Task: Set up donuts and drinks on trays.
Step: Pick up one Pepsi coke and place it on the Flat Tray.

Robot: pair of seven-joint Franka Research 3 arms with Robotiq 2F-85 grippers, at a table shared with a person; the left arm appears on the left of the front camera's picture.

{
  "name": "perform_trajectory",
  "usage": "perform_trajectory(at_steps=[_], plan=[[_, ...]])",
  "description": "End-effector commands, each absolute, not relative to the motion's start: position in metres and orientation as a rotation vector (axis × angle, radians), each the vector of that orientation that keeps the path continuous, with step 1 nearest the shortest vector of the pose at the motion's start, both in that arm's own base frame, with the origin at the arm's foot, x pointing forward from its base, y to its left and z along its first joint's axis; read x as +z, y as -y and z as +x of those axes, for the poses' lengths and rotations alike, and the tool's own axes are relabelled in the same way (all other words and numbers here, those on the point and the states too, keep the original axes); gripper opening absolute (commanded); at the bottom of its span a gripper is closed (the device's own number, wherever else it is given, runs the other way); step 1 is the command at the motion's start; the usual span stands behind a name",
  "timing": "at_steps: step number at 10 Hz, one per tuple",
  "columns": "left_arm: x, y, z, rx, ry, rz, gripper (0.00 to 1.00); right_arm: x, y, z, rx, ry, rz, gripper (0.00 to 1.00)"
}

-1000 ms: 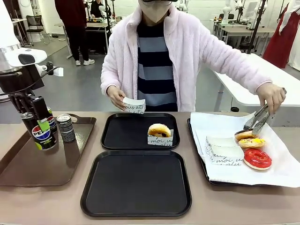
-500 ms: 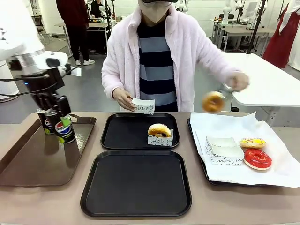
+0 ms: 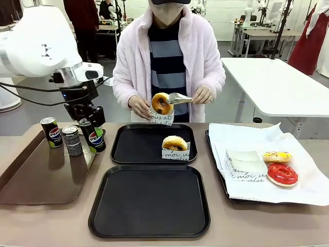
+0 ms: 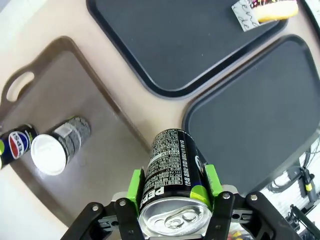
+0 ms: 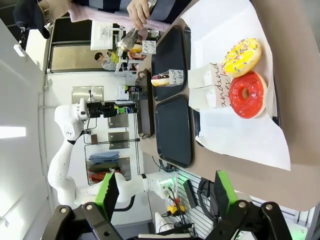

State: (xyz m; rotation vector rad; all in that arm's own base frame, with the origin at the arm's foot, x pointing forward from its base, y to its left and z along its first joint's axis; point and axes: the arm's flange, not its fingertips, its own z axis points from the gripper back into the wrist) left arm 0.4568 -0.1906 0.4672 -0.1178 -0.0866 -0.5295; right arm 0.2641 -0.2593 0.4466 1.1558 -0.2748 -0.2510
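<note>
"Front view, biggest first: what sits on the tan table?"

"Four trays. A brown glossy tray with handles lies at nine o'clock. A tray lined with white paper lies at three o'clock. Two black square plastic trays are in the middle: the near black tray at six o'clock, and the far black tray at twelve o'clock of it."

"And the arms?"

"The left gripper is clamped part-way on a black Pepsi can. Its green pads press both sides of the can. The can is over the brown tray's three o'clock rim, just beside the far black tray. I cannot tell whether it touches down. In the right wrist view, the right gripper is spread wide and holds nothing."

"Other drinks?"

"A second black Pepsi can and a greyer silver-topped can stand upright at the brown tray's twelve o'clock edge."

"Donuts?"

"A chocolate-iced donut with sprinkles in a printed paper sleeve sits on the far black tray toward three o'clock. The person grips metal tongs that hold an orange ring donut above another paper sleeve in the other hand. A bright red donut and a yellow sprinkled donut lie on the white paper."
</note>
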Motion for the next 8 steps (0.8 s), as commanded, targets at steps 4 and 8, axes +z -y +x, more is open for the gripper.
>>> perform_trajectory(at_steps=[4,8], plan=[[0.495,0.118,0.373,-0.662,0.06,-0.07,0.58,0.449,0.259,0.266,-0.255,0.28,1.174,1.0],[0.499,0.096,0.352,-0.65,0.066,-0.074,0.58,0.449,0.259,0.266,-0.255,0.28,1.174,1.0]])
